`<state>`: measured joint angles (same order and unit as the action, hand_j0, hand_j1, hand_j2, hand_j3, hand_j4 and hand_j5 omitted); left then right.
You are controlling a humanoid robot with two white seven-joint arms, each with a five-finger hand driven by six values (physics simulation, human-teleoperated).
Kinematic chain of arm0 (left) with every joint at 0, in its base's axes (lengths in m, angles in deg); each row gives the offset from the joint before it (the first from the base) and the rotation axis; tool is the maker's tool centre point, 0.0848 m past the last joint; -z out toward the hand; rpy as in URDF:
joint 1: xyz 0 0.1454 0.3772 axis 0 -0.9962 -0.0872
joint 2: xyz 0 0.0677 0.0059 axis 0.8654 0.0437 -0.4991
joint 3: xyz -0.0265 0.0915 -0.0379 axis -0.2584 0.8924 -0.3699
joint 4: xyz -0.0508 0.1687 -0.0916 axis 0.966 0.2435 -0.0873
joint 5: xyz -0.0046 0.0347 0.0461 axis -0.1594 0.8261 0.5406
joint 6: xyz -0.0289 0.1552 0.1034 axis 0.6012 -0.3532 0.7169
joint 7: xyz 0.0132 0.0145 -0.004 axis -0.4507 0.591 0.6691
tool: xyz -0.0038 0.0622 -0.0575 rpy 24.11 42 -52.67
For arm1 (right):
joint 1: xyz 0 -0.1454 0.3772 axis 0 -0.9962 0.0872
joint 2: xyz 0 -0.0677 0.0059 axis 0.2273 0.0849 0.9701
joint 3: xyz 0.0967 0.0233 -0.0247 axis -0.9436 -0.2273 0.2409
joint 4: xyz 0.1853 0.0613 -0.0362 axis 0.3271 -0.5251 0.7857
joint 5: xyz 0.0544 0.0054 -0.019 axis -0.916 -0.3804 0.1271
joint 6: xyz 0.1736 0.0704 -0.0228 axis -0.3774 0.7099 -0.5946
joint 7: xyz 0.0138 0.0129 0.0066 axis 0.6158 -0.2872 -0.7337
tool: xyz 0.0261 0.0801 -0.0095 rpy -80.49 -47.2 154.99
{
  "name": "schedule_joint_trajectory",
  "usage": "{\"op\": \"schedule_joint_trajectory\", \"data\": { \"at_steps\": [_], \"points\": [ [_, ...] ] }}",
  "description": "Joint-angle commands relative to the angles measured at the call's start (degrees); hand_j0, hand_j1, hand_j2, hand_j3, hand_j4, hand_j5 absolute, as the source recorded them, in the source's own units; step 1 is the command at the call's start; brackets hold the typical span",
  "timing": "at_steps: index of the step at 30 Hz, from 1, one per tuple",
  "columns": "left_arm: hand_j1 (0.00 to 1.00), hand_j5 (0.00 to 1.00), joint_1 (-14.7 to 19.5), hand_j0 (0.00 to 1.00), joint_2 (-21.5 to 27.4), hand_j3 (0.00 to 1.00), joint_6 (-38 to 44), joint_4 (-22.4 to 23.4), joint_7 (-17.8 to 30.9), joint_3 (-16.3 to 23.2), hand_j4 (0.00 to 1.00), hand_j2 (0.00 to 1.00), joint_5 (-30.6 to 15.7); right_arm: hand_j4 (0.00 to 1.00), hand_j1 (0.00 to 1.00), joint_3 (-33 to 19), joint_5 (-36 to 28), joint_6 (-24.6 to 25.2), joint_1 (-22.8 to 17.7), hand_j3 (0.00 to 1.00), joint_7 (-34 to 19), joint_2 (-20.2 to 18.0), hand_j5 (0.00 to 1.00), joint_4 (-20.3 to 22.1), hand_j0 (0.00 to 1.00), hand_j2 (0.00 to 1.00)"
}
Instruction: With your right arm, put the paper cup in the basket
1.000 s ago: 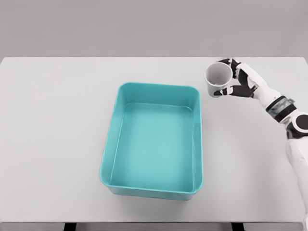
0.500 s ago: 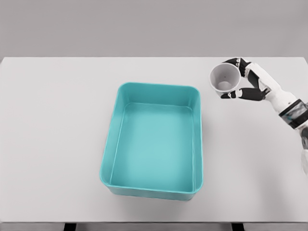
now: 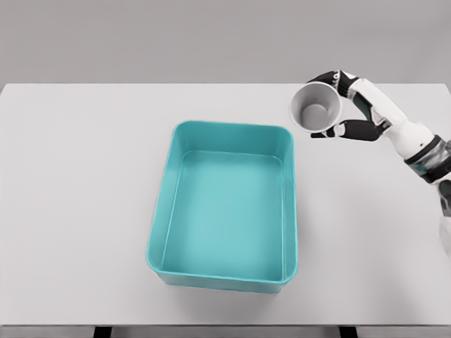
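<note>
Right hand [image 3: 344, 105] fingers curled around paper cup [image 3: 315, 107], just off basket [image 3: 289, 211] far-right corner. I'd carry it leftward over basin before letting go.

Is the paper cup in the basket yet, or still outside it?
Outside. The right robot hand holds the paper cup beyond the teal basket's far right corner.
</note>
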<state>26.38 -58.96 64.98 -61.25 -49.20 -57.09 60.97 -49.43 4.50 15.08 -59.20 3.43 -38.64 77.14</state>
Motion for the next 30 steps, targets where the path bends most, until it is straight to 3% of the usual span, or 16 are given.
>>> {"op": "schedule_joint_trajectory", "data": {
  "at_steps": [1,5,21,30],
  "points": [
    [1.0,1.0,0.0,1.0,0.0,1.0,0.0,0.0,0.01,0.0,1.0,1.0,0.0,0.57,0.57,0.23,-0.29,-0.92,0.0,0.57,0.02,-0.03,0.57,1.19,0.57,0.57],
    [1.0,1.0,0.0,1.0,0.0,1.0,-0.09,0.0,0.01,0.0,1.0,1.0,0.0,0.57,0.57,2.86,2.0,-2.59,0.18,0.57,0.02,0.15,0.57,1.27,0.57,0.57],
    [1.0,1.0,0.0,1.0,0.0,1.0,0.0,0.0,0.01,0.0,1.0,1.0,0.0,0.57,0.57,11.04,11.22,-5.58,0.88,0.57,0.02,0.06,0.57,8.3,0.57,0.57],
    [1.0,1.0,0.0,1.0,0.0,1.0,0.0,0.0,0.01,0.0,1.0,1.0,0.0,0.57,0.57,17.45,17.55,-8.13,4.22,0.57,0.02,0.06,0.57,9.71,0.57,0.57]
  ]
}}
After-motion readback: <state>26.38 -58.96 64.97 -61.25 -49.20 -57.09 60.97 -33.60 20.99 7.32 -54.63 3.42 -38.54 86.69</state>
